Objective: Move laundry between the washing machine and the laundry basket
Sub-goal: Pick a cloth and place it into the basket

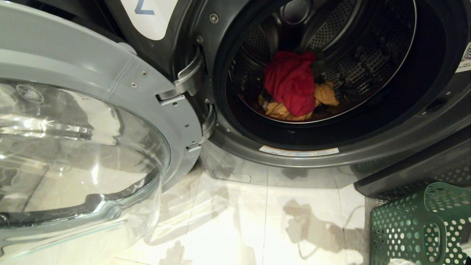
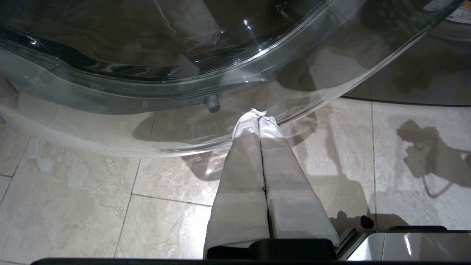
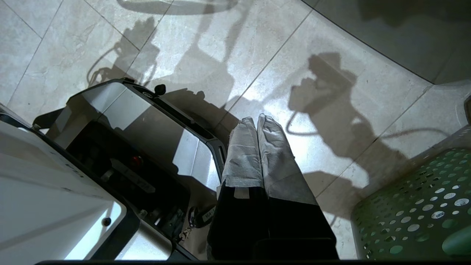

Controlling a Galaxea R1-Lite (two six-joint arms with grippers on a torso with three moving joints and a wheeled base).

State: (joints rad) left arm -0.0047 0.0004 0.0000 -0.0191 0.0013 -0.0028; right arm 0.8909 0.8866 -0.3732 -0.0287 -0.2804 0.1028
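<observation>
The washing machine (image 1: 206, 33) stands with its round glass door (image 1: 84, 154) swung wide to the left. Inside the drum lies the laundry: a bright red cloth (image 1: 290, 86) on top of an orange-yellow piece (image 1: 325, 94). The green laundry basket (image 1: 423, 224) sits on the floor at the lower right; its perforated wall (image 3: 415, 206) also shows in the right wrist view. My left gripper (image 2: 258, 115) is shut and empty, hanging just under the door's glass bowl (image 2: 184, 73). My right gripper (image 3: 256, 120) is shut and empty, over the tiles beside the basket. Neither arm shows in the head view.
Pale floor tiles (image 1: 243, 221) lie between the machine's front and the basket. My own base (image 3: 121, 147) sits close beside the right gripper. The open door overhangs the floor on the left.
</observation>
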